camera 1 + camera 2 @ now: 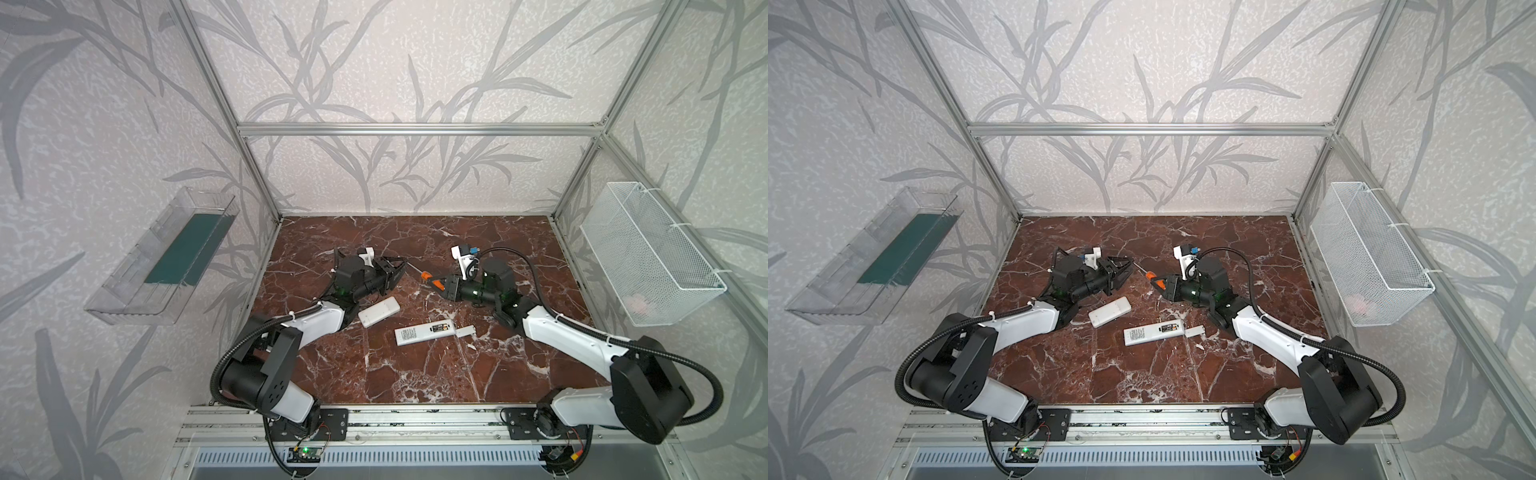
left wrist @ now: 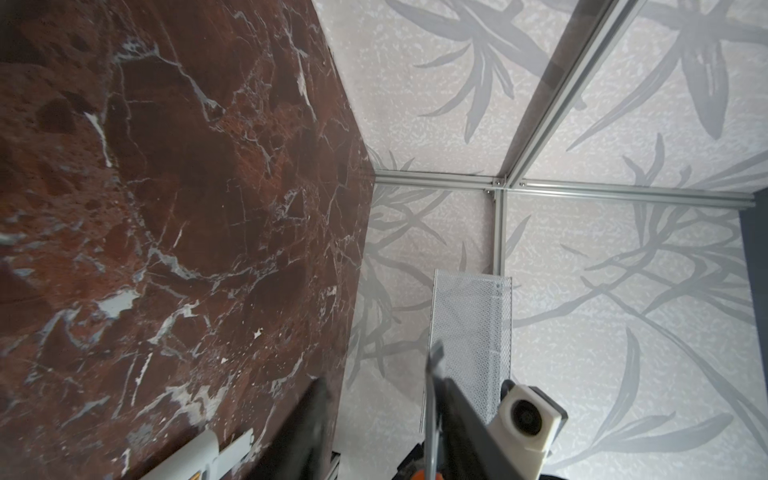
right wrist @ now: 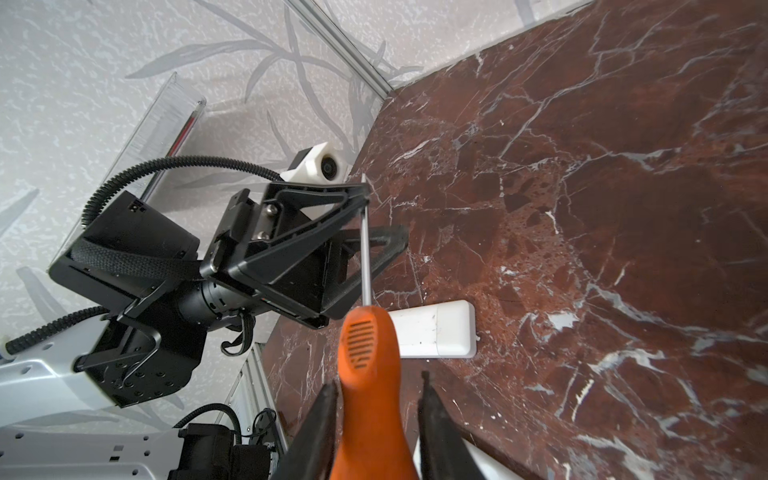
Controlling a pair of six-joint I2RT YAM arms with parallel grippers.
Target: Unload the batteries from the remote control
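My left gripper (image 3: pixel 384 216) is spread, with the shaft tip by one finger; my right gripper (image 3: pixel 378 388) pinches the screwdriver (image 3: pixel 365 345) handle. The open remote (image 1: pixel 415 332) lies mid-table, its cover (image 1: pixel 465 331) off just beside it. The batteries (image 1: pixel 441 328) sit in its bay, so none unloaded yet.

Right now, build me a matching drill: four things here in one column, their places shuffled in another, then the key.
Things
1 orange-handled screwdriver
2 dark gold-marked cylindrical batteries
3 small white plastic battery cover
4 white wire-mesh basket
Places
A hanging against the patterned side wall
B inside the open white remote
C clamped in the right gripper
D flat on the marble table, beside the open remote
Pairs: 1-C, 2-B, 3-D, 4-A
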